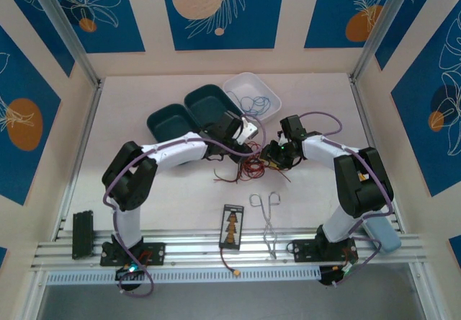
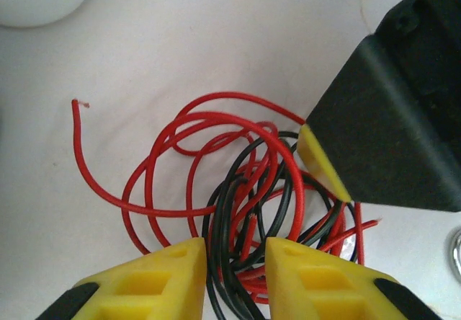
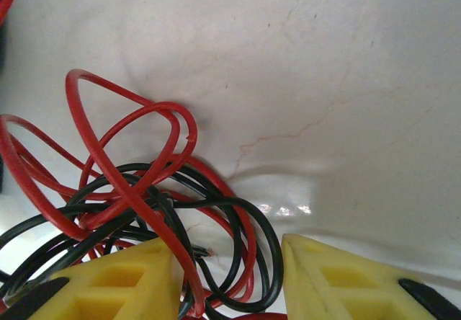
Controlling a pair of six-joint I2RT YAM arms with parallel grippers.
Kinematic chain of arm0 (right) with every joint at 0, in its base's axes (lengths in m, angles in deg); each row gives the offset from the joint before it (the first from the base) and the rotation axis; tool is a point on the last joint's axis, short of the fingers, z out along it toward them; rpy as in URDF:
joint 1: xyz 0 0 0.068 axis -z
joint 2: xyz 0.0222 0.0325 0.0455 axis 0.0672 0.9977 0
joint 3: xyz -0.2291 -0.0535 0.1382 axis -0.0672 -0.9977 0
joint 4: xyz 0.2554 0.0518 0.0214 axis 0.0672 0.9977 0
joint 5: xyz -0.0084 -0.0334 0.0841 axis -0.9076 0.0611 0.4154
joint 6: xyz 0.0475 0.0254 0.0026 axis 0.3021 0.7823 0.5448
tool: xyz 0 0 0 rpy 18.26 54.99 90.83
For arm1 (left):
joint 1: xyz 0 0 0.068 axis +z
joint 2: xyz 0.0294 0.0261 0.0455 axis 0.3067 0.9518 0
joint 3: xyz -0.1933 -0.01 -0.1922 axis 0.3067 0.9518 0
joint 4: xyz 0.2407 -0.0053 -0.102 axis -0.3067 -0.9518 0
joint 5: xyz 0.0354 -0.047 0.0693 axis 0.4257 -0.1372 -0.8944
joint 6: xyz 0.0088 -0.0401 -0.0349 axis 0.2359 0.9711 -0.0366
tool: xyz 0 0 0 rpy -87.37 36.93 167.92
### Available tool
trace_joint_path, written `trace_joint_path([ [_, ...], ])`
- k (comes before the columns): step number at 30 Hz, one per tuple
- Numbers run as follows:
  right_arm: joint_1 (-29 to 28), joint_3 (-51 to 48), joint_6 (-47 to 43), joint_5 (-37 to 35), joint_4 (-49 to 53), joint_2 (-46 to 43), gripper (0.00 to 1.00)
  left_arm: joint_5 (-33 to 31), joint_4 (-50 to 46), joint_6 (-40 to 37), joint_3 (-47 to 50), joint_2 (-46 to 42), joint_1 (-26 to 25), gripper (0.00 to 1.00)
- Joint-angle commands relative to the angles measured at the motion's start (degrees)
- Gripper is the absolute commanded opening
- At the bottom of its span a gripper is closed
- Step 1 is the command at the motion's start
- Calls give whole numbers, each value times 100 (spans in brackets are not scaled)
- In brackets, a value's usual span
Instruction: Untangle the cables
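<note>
- Two claws hang over the red and black cables [image 1: 253, 166], a loose heap at the middle of the desk [image 1: 173, 201], at 6 o'clock from the white tray [image 1: 248, 76] that holds the blue cables [image 1: 253, 104].
- On my left claw [image 2: 236, 266] the jaws stand a narrow gap apart, with black and red strands packed into that gap. I cannot tell whether they pinch the strands or merely straddle them.
- On my right claw [image 3: 232, 273] the jaws are part open. A red strand lies against one finger [image 3: 122, 280] and black loops sit in the gap, but nothing is clamped.
- To do this step well, I judge I should close the right claw on one strand alone, not the bundle. Then I would draw the claws apart slowly towards 9 and 3 o'clock, easing off if a loop starts to tighten into a knot.
- From above, the heap has no single heading. Its long axis runs roughly 9 to 3 o'clock, with loose ends trailing towards 8 and 4 o'clock.
- In the left wrist view one red free end [image 2: 75, 105] points to 12 o'clock, so that looks like a good strand to trace.
</note>
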Motion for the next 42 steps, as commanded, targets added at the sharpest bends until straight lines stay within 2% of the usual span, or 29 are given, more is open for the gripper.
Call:
trace_joint_path([
  [1, -32, 202, 30, 104, 32, 127, 40, -76, -150, -91, 122, -128, -20, 28],
  [5, -55, 225, 39, 121, 32, 134, 39, 50, -66, -12, 167, -29, -20, 31],
  [8, -73, 234, 29, 114, 49, 137, 39, 160, 13, 43, 180, 26, -21, 43],
  [11, -68, 224, 30, 109, 49, 134, 39, 89, 2, 68, 176, 76, -24, 45],
  [14, -75, 207, 37, 80, 44, 128, 39, -30, -33, 77, 202, 81, -10, 36],
  [21, -55, 163, 56, 4, 58, 78, 38, -18, 49, 199, 316, -4, 16, 3],
  [22, -43, 146, 56, -18, 62, 54, 37, -34, 39, 212, 331, -51, 11, 1],
  [26, 36, 50, 39, -153, 88, -115, 36, -219, 27, 216, 416, -438, 19, 1],
  [35, 465, -265, 26, -333, 119, -627, 24, -1051, 175, 209, 955, -1735, 42, 0],
  [42, 741, -494, 39, -432, 180, -1113, 21, -879, 494, 217, 1326, -2234, 44, 1],
])
